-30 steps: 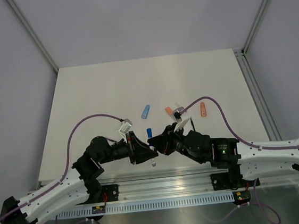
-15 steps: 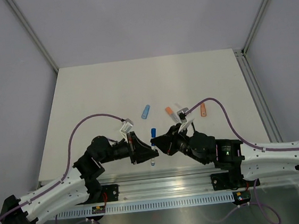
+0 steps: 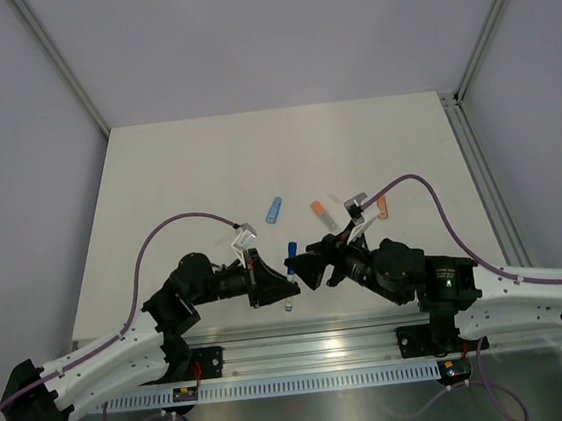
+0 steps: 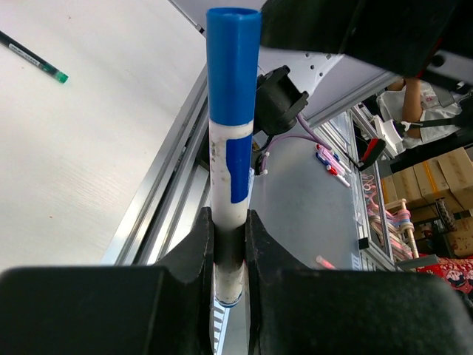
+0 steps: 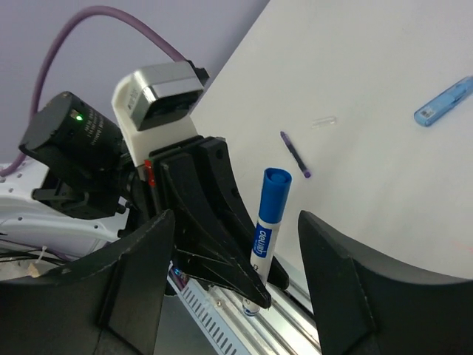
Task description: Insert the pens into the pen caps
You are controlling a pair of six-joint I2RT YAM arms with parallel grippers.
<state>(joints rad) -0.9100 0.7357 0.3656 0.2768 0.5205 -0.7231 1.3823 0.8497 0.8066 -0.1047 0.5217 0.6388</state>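
Where the white pen (image 4: 228,170) runs down between the fingers of the left gripper (image 4: 230,225), the black pads cover its lower barrel, and only a rounded tip shows beneath them. Because both grippers crowd together near the near edge of the table (image 3: 186,170), the top view hides the grip itself, and the pen reads there only as a short blue-and-white stub. Farther right, an orange cap (image 3: 382,206) is partly covered by the camera housing (image 3: 357,203) on the right wrist. The left wrist view cuts a green-tipped pen (image 4: 33,55) off at its upper left corner.

The white pen stands nearly upright in the left wrist view, with its long axis running along the gap between the fingers. A blue cap (image 4: 233,59) sits over its upper end. Seen from above, that blue end points away from the arm bases. The left gripper is clamped tight on the barrel.

The right gripper (image 5: 235,222) has its fingers spread wide and holds nothing; the capped pen stands beyond them, touching neither. On the table behind lie a thin dark pen (image 5: 294,154), a clear cap (image 5: 323,121) and a light blue cap (image 5: 443,103), all apart from the grippers.
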